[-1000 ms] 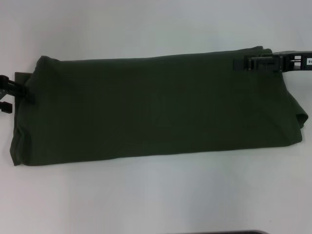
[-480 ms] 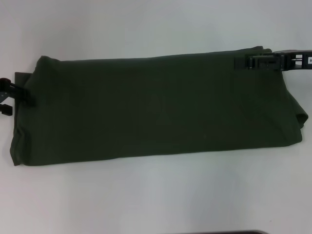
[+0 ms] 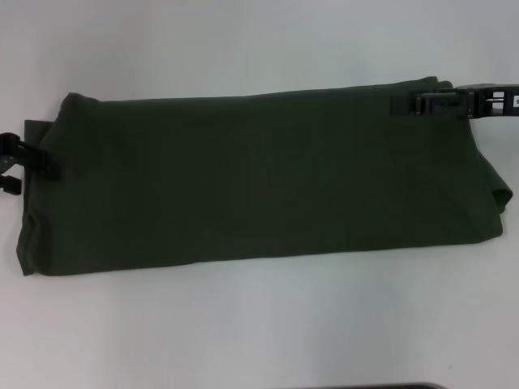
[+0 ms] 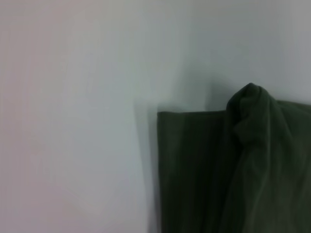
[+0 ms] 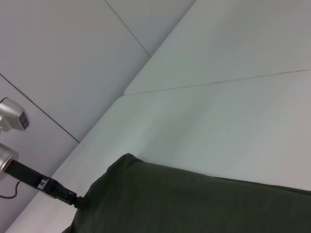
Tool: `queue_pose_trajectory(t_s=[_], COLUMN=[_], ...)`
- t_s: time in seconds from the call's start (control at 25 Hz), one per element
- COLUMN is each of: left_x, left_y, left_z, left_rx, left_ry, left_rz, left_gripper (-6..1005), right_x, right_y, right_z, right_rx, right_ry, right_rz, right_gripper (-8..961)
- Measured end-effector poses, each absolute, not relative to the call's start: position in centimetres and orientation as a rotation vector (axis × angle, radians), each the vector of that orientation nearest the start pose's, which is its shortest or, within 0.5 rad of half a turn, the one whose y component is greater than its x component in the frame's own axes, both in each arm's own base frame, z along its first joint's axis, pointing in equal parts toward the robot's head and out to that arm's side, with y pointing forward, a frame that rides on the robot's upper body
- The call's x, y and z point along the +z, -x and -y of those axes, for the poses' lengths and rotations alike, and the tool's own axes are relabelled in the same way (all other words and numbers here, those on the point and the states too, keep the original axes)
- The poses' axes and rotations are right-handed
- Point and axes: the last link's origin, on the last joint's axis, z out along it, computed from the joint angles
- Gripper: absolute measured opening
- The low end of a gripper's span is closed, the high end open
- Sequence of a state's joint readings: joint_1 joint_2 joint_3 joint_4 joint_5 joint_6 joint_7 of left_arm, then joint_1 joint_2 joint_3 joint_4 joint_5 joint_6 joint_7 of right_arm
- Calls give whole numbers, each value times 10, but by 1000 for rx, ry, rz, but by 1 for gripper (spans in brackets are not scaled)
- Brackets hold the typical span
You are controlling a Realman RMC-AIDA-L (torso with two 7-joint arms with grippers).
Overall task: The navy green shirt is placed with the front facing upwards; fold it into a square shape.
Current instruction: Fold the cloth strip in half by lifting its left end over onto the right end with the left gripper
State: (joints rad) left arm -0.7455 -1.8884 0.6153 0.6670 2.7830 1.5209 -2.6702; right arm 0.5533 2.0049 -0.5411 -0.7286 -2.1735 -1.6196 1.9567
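Observation:
The navy green shirt [image 3: 259, 178] lies folded into a long band across the white table, plain dark olive side up, with no lettering or collar showing. My left gripper [image 3: 31, 162] sits at the band's left end, its dark tip resting on the cloth edge. My right gripper [image 3: 409, 105] reaches in from the right and lies over the band's far right corner. The left wrist view shows a straight folded edge of the shirt [image 4: 194, 170] with a raised hump of cloth beside it. In the right wrist view the shirt [image 5: 194, 204] fills the lower part and the left gripper [image 5: 68, 196] touches its end.
The white table [image 3: 259, 324] runs on all sides of the shirt, with wide bare areas in front and behind. A dark object's edge [image 3: 365, 386] shows at the front. My left arm's silver wrist shows beyond the shirt's left end.
Almost nothing has moved. The left gripper has shifted very slightly at the shirt's left end; the right gripper and the shirt stay as they were.

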Motion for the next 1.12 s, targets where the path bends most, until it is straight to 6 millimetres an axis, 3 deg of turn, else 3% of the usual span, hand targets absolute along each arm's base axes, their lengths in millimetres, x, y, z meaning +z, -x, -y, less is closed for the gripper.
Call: queue_pose_trajectory(t_s=[1.12], left_x=[60], left_y=[304], left_z=[-373], left_rx=[-252], left_ry=[-2463], left_rz=[-2403], left_gripper=[736], right_x=[50], right_y=[-285], right_z=[-340], right_rx=[640], right_ry=[2512], right_rz=[-1351], right_gripper=[803])
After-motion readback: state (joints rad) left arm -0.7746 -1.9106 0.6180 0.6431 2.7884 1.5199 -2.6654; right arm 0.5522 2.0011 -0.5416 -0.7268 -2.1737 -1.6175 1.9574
